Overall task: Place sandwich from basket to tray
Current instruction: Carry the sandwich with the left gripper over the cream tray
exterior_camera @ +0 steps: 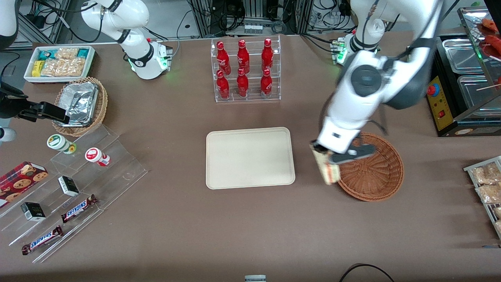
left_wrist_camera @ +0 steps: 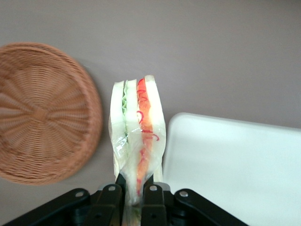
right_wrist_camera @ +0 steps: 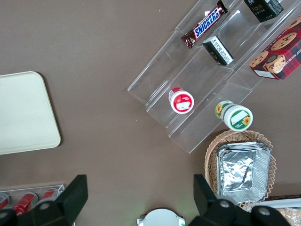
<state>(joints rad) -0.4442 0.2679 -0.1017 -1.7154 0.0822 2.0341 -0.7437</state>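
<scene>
My left gripper point(exterior_camera: 327, 154) is shut on the sandwich point(exterior_camera: 327, 169), a pale wrapped wedge with green and red filling on its cut edge point(left_wrist_camera: 138, 127). It holds the sandwich above the table, over the gap between the reddish-brown wicker basket point(exterior_camera: 372, 168) and the cream tray point(exterior_camera: 249, 157). The black fingers point(left_wrist_camera: 152, 195) pinch the wedge's narrow end. The basket point(left_wrist_camera: 42, 113) has nothing in it. The tray point(left_wrist_camera: 235, 160) is bare; it also shows in the right wrist view point(right_wrist_camera: 23, 113).
A clear rack of red bottles point(exterior_camera: 244, 70) stands farther from the front camera than the tray. A tan basket with a foil container point(exterior_camera: 80, 103), a white snack bin point(exterior_camera: 58, 62) and clear steps with snacks point(exterior_camera: 74, 188) lie toward the parked arm's end. A wire rack of packets point(exterior_camera: 487, 188) lies toward the working arm's end.
</scene>
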